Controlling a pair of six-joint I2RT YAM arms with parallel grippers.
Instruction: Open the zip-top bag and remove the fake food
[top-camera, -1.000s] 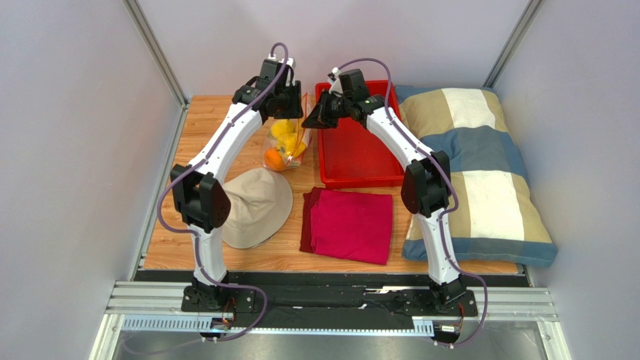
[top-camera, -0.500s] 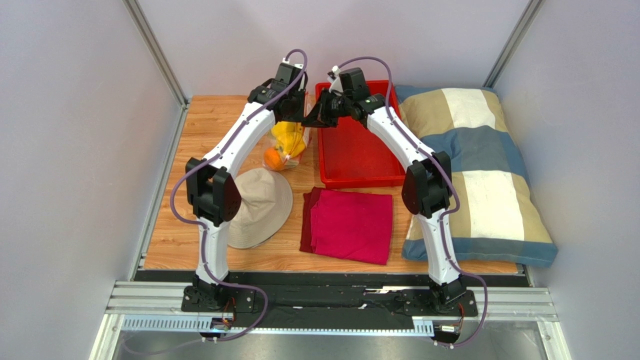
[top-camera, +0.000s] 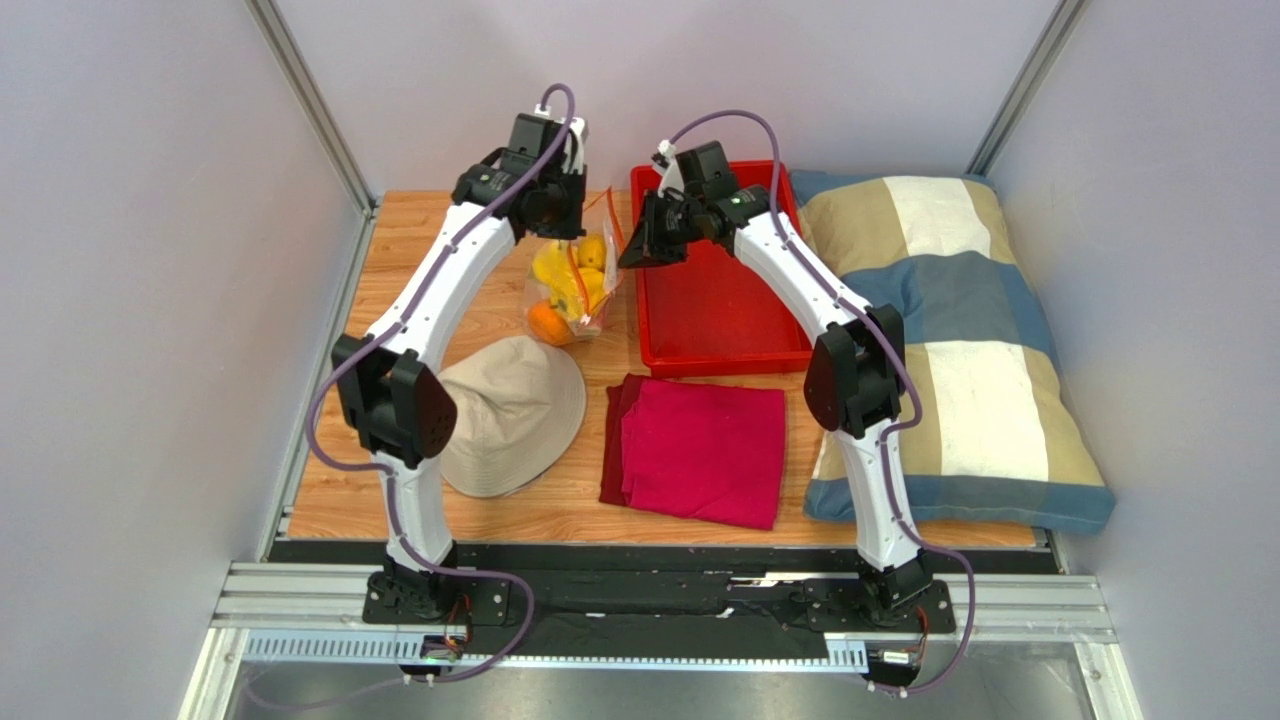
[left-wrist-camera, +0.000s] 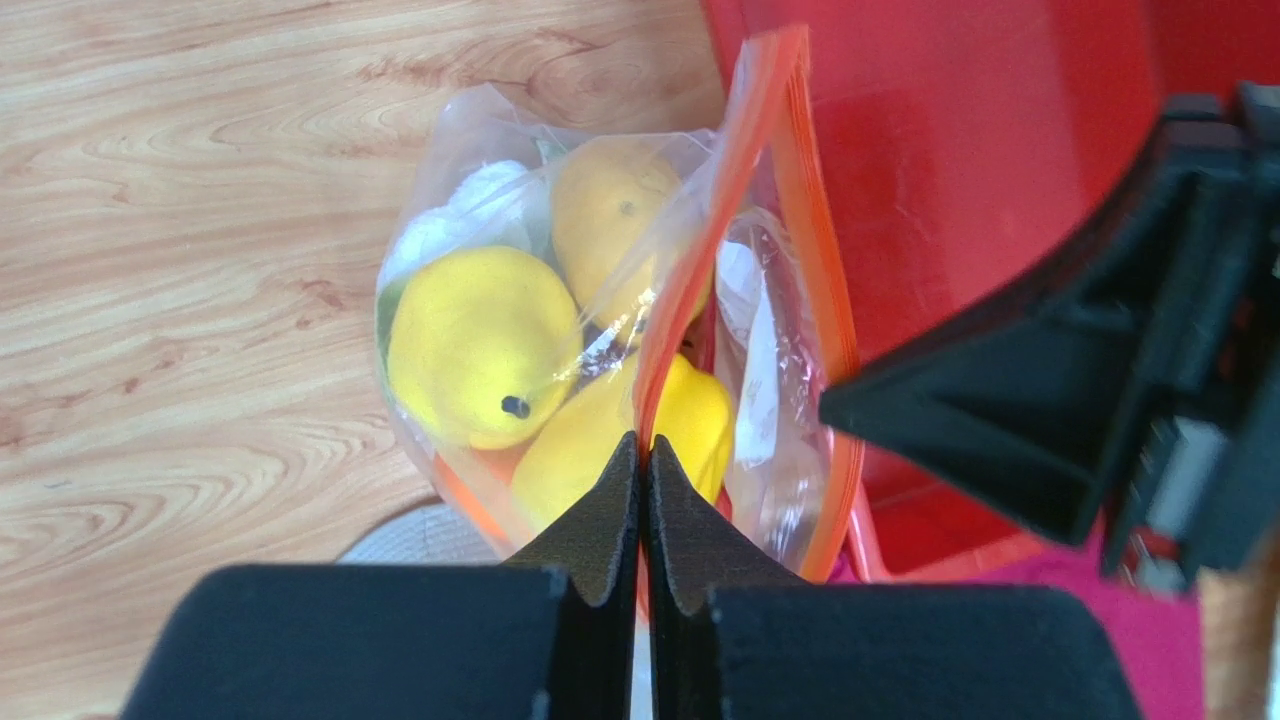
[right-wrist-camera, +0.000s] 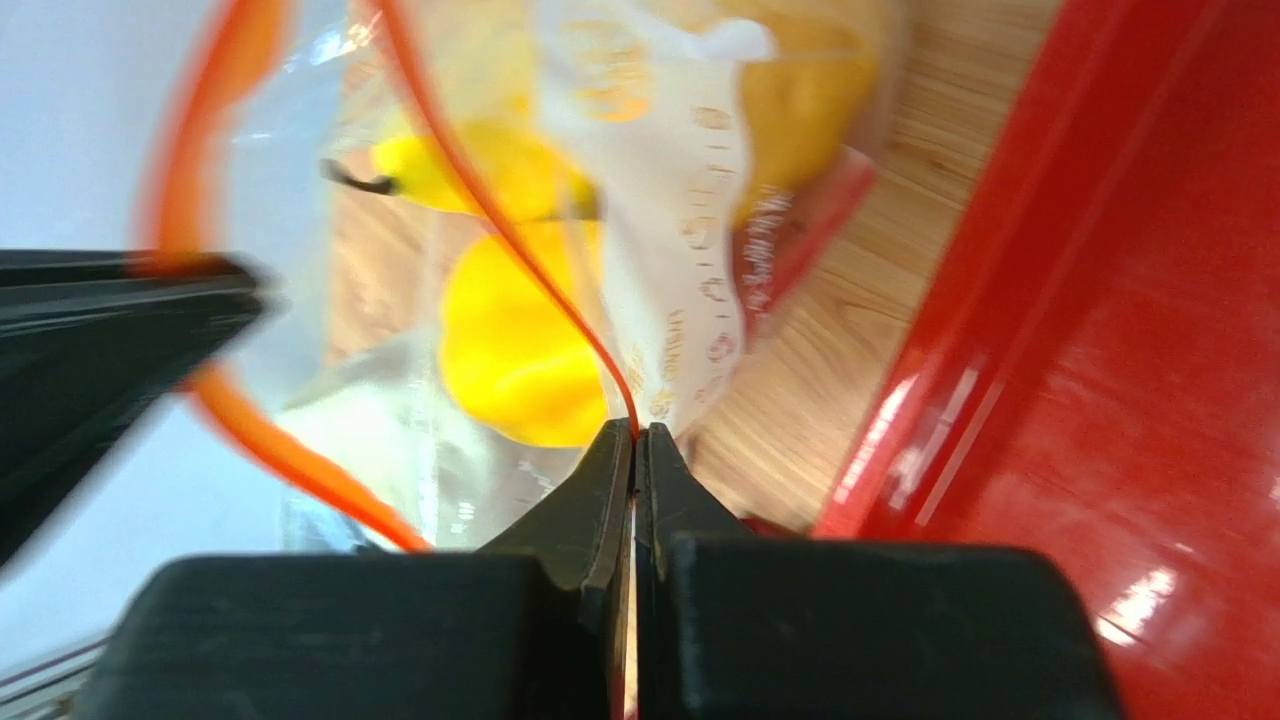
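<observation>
Since the clear crinkly plastic zip-top bag (left-wrist-camera: 601, 323) over the wooden counter (left-wrist-camera: 196, 255) beside the red plastic tray (left-wrist-camera: 962, 150) looks thin, slippery, sagging with light yellow fake food (left-wrist-camera: 478, 348), my left jaws and right jaws clamp opposite lips of its stiffer orange zip strip (left-wrist-camera: 751, 150).

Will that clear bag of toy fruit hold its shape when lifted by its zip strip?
Probably not: the clear crinkly zip-top bag looks thin and wrinkled, so it should sag. The yellow plastic fruits bunch together, likely shifting its weight.
</observation>
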